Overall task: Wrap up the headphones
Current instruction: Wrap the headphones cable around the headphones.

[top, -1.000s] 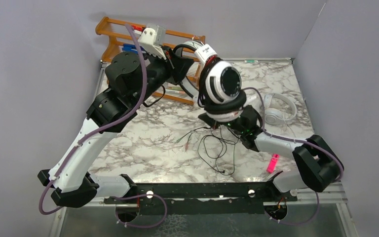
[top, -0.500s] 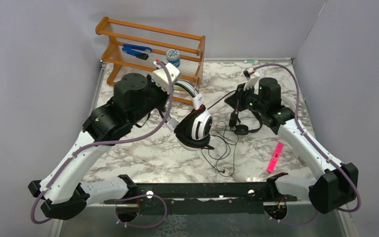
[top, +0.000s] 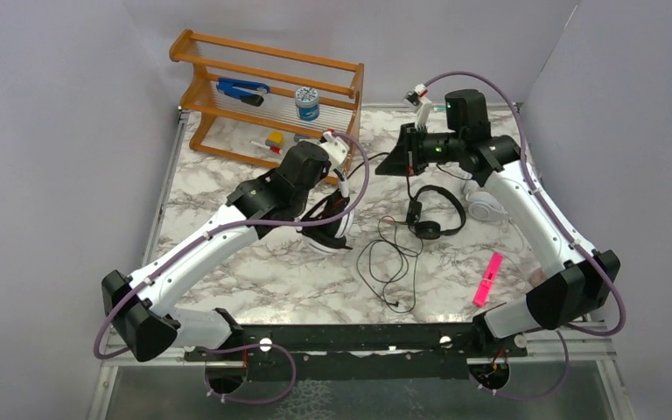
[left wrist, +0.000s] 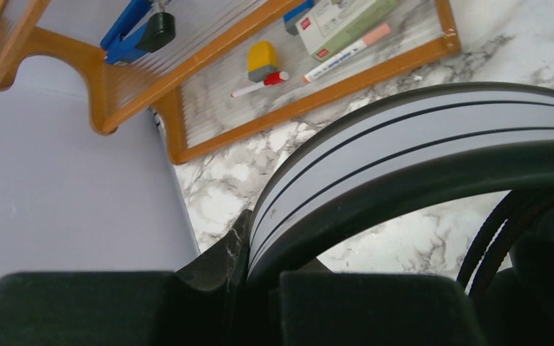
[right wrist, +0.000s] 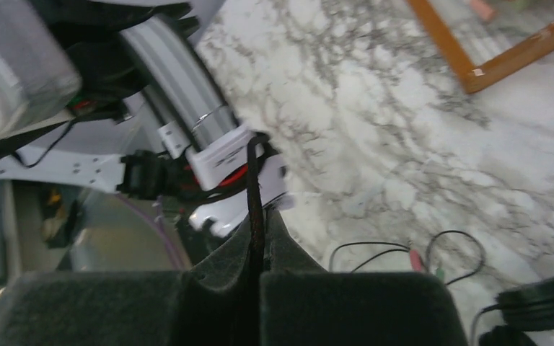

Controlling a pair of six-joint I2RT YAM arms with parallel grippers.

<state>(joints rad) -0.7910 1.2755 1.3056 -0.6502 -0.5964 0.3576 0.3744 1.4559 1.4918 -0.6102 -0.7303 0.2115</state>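
Note:
The white headphones with black ear pads (top: 328,229) hang low over the table's middle. My left gripper (top: 339,194) is shut on their white, black-striped headband (left wrist: 404,137), which runs between the fingers in the left wrist view. My right gripper (top: 391,164) is raised at the back centre, shut on the black cord (right wrist: 255,194), which passes up between its fingers. The smaller all-black headphones (top: 433,216) lie on the table under the right arm. The all-white headphones (top: 488,206) lie at the right, partly hidden by that arm.
Loose thin cords (top: 389,262) sprawl in front of the black headphones. A pink marker (top: 487,289) lies at the front right. A wooden rack (top: 267,61) at the back left holds a blue clamp (top: 241,89), a small jar (top: 307,102) and pens.
My left arm has dropped lower and carried the white-and-black headphones slightly left and down. My right gripper has risen and moved back and slightly right, pulling the black cord with it.

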